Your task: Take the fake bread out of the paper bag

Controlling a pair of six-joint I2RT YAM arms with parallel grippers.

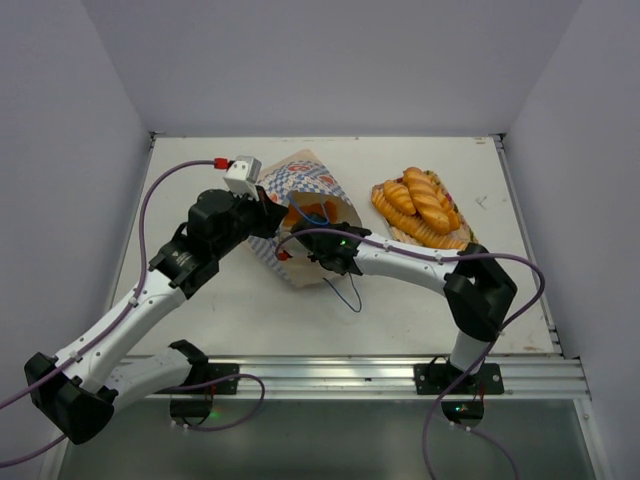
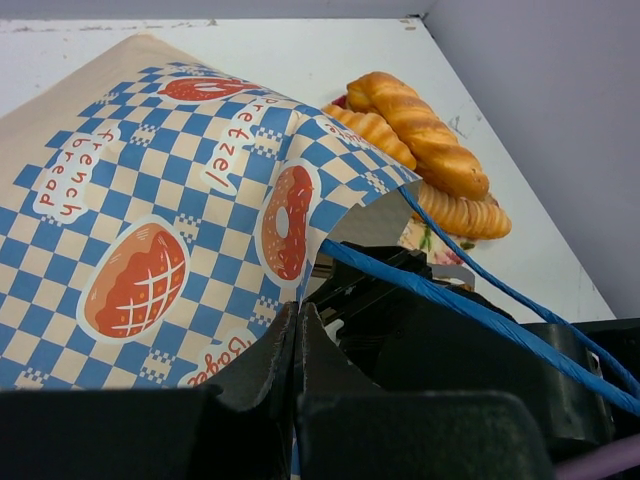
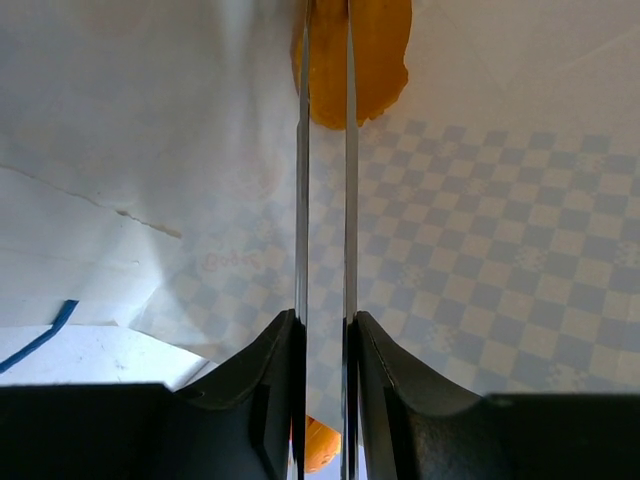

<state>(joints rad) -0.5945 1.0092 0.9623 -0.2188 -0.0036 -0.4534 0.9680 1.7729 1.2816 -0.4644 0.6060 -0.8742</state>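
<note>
The paper bag (image 1: 312,182) stands upright on the table (image 1: 230,315). Left pincer (image 2: 298,345): closed tight on the bag's rim. Right pincer (image 3: 327,40): inside the bag, fingers a narrow slit apart, with an orange bread piece (image 3: 380,60) at their tips; a grip cannot be confirmed. Further loaves (image 1: 425,200) rest on a tray (image 2: 415,238) to the right of the bag, apart from it.

White table (image 1: 420,305), floral tray (image 2: 413,238) toward its right, grey walls (image 1: 60,150)
</note>
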